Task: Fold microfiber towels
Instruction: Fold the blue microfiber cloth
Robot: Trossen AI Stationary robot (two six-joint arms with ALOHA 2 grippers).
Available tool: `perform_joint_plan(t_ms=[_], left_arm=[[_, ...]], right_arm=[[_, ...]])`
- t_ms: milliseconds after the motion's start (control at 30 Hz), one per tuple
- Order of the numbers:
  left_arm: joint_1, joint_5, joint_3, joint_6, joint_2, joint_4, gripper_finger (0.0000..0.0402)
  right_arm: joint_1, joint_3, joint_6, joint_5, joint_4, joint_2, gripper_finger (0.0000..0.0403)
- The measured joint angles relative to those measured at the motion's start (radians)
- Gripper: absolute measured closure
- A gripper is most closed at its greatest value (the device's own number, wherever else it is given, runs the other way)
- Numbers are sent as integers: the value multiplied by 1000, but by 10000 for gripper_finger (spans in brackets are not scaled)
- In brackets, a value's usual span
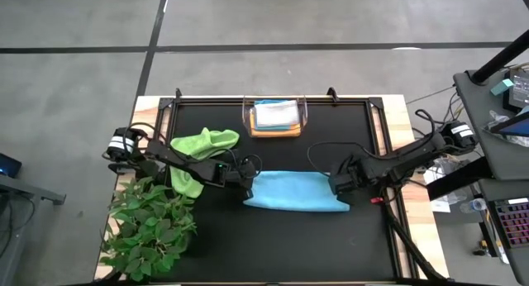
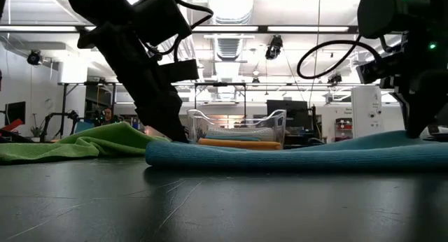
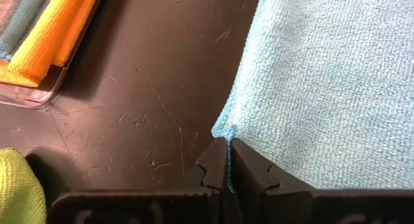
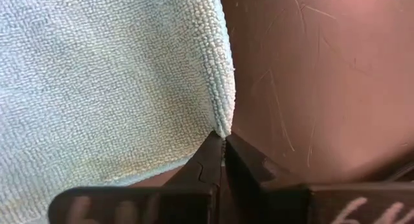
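A light blue microfiber towel (image 1: pixel 297 191) lies spread on the black table between my two grippers. My left gripper (image 1: pixel 248 185) is shut on its left end, and my right gripper (image 1: pixel 342 187) is shut on its right end. In the low view the blue towel (image 2: pixel 294 154) rests flat and rises a little toward its right end. A lime green towel (image 1: pixel 201 154) lies crumpled at the far left, partly under my left arm. Folded towels (image 1: pixel 275 116), orange and pale ones among them, sit in a clear bin. My left gripper pinches a corner (image 3: pixel 224 129) at the blue towel's left end between its two fingertips, slanting down from the table's left; one layer or several, I cannot tell. The towel beyond the corner lies on the table. My right gripper pinches a corner (image 4: pixel 222 129) at the towel's right end between its fingertips, coming from above and pointing steeply down. The cloth by the fingers is raised slightly while the rest lies on the table.
The clear bin (image 1: pixel 302 119) stands at the table's far edge, behind the blue towel. A leafy green plant (image 1: pixel 153 224) fills the near left corner. Bare black table (image 1: pixel 289 245) lies on the near side of the towel.
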Motion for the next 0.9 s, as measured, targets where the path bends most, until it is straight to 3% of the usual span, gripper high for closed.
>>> perform_joint_plan(t_ms=[267,700,900], left_arm=[[0,8,2,-43,0,-38,390],[-2,42,21,-68,-37,-129,251],[-13,89,60,-24,-43,-120,233]], right_arm=[[-23,0,-7,5,0,3,375],[-35,20,-44,45,-36,-38,374],[-35,20,-70,37,-42,-49,374]])
